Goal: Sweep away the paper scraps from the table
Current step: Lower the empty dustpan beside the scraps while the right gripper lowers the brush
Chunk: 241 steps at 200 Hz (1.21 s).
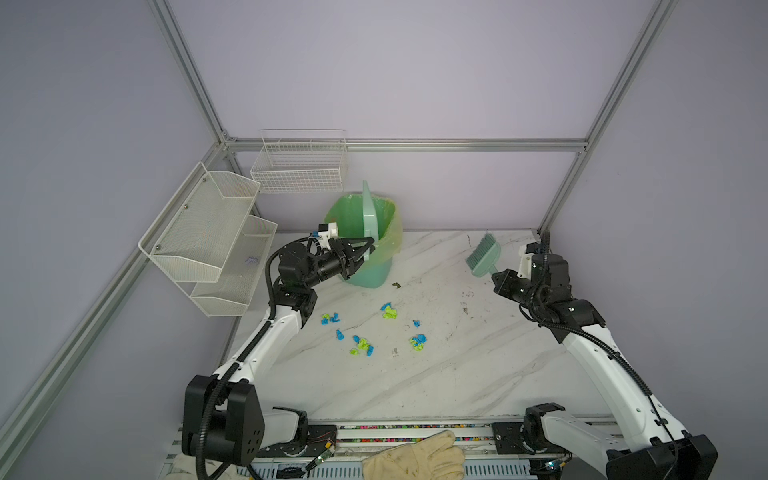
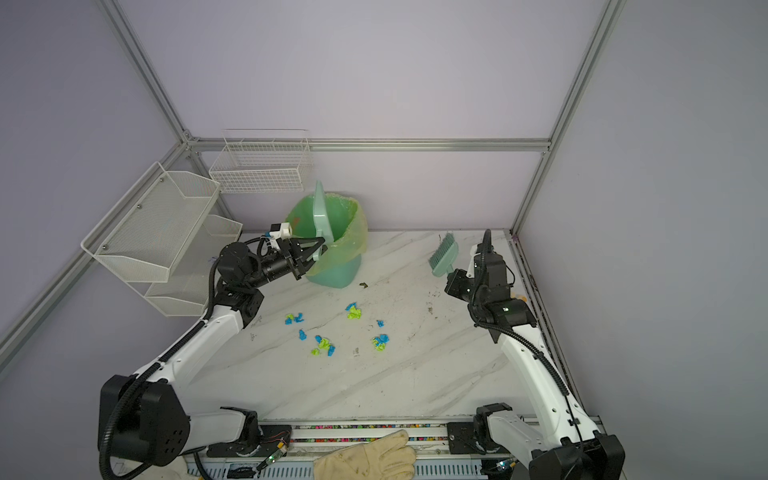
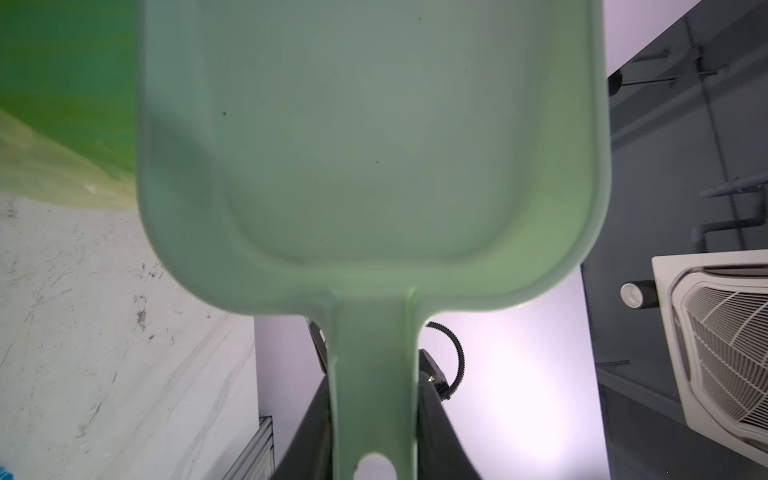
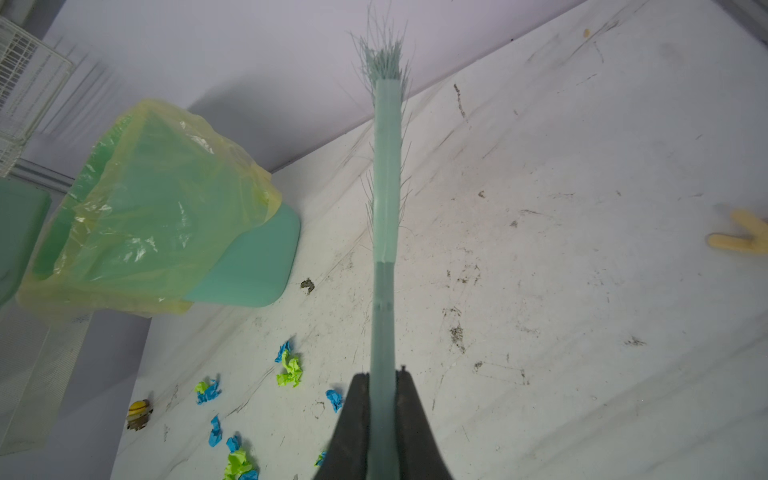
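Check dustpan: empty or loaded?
Empty: the left wrist view shows the dustpan bare inside, only tiny dark specks. In a top view it stands on edge at the bin.

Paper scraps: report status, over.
Left jaws shut on dustpan, empty, upright at trash bin. Right jaws shut on hand brush, apart from scraps. Paper scraps scattered on table, unswept. Yellow toy figure nearby.

In both top views the table [image 1: 478,374] lies bare along the lower edge. Paper scraps [image 1: 365,344] dot the middle. The bin [image 1: 374,274], with the dustpan [image 1: 368,220] upright at its mouth, blocks the upper middle. Wire shelves [image 1: 208,232] crowd the upper left, and the gap between seems narrow.
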Each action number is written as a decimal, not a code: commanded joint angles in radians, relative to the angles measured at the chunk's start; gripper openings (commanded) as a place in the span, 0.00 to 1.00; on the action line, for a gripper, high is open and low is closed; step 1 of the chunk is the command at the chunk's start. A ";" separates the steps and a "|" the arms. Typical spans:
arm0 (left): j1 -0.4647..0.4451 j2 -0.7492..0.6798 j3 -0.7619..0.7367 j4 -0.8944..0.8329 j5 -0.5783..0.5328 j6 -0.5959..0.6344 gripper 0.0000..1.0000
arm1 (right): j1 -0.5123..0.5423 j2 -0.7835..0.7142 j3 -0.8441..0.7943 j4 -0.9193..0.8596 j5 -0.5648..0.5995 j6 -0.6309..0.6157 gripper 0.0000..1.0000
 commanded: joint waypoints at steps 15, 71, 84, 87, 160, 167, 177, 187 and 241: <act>-0.056 -0.083 0.191 -0.497 -0.087 0.453 0.00 | -0.006 0.007 0.029 0.028 -0.119 -0.056 0.00; -0.145 -0.163 0.240 -0.794 -0.235 0.677 0.00 | 0.016 0.018 0.075 -0.020 -0.142 -0.035 0.00; -0.174 -0.176 0.228 -0.834 -0.269 0.708 0.00 | 0.045 0.024 0.091 -0.035 -0.137 -0.030 0.00; -0.183 -0.178 0.228 -0.845 -0.276 0.717 0.00 | 0.053 0.025 0.096 -0.040 -0.133 -0.030 0.00; -0.407 -0.290 0.111 -1.066 -0.617 0.836 0.00 | 0.269 0.059 0.160 -0.205 -0.010 0.041 0.00; -0.422 -0.297 0.096 -1.082 -0.636 0.837 0.00 | 0.283 0.059 0.159 -0.216 -0.005 0.049 0.00; -0.445 -0.302 0.072 -1.100 -0.667 0.838 0.00 | 0.301 0.059 0.155 -0.227 -0.004 0.061 0.00; -0.469 -0.304 0.050 -1.122 -0.697 0.837 0.00 | 0.323 0.061 0.152 -0.238 0.000 0.072 0.00; -0.566 -0.301 -0.069 -1.167 -0.859 0.805 0.00 | 0.460 0.116 0.159 -0.311 0.030 0.108 0.00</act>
